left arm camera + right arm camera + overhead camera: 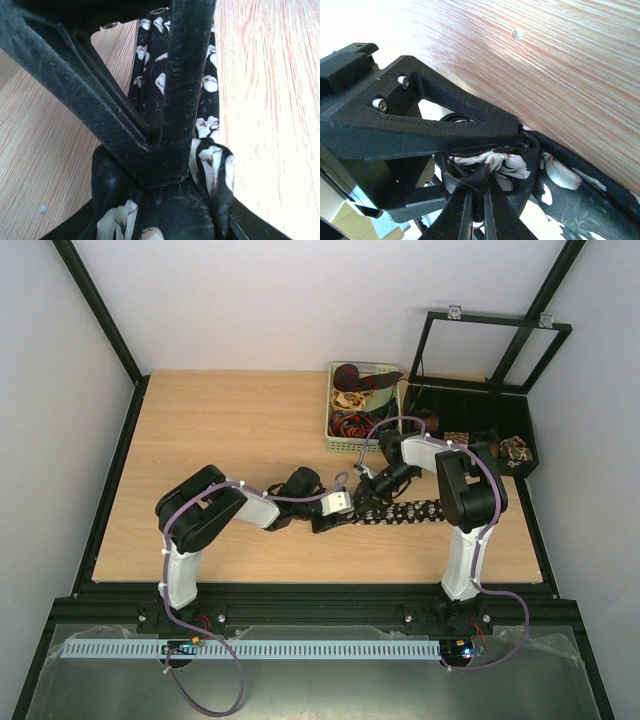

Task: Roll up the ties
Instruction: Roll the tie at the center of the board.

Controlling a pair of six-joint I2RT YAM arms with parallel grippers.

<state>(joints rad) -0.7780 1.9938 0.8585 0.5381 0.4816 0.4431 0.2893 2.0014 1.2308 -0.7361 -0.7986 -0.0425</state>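
The right pincer is pinched tight on the tie. The left pincer, just beside it, half-closes around the rolled end. If either slips, the roll could unravel.

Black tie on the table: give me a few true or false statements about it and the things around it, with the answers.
1. The black tie has a white pattern. True.
2. The black tie lies inside the green basket. False: it lies stretched out on the wooden table, nearer the arms than the basket.
3. The right gripper is shut on a bunch of the tie's fabric. True.
4. The black box on the right has its lid closed. False: the lid stands open.
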